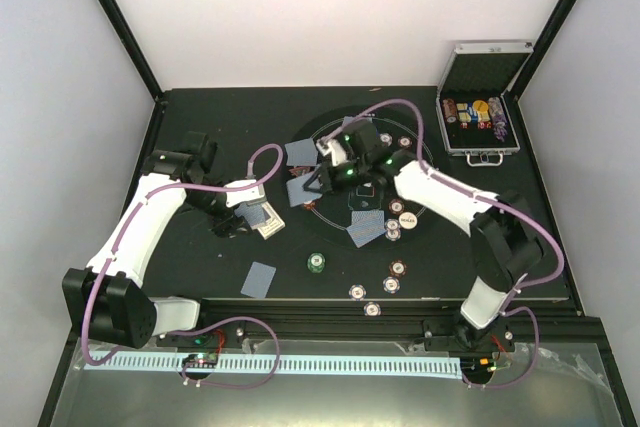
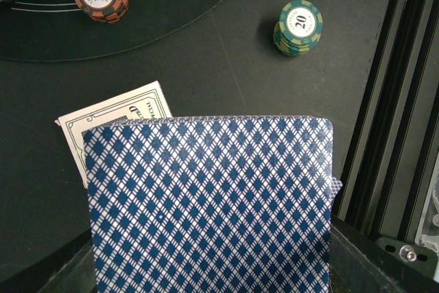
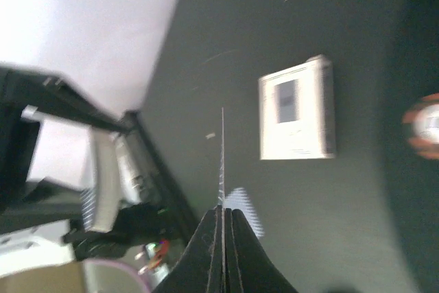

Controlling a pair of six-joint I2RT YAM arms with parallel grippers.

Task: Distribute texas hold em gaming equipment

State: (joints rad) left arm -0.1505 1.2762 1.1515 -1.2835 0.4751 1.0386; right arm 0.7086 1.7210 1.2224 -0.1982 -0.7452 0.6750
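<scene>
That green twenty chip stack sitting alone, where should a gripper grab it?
Probably from straight above, pinching the green chip stack across opposite sides of its rim, low down: it's round, short, lying flat, with bare table around it.

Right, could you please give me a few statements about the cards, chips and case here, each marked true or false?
1. The right gripper is shut on a single card, seen edge-on. True.
2. The left gripper is empty. False: it is shut on a deck of blue-patterned cards.
3. The silver case is closed. False: it stands open, with chip rolls showing inside.
4. A green chip stack marked 20 lies on the table, apart from the deck. True.
</scene>
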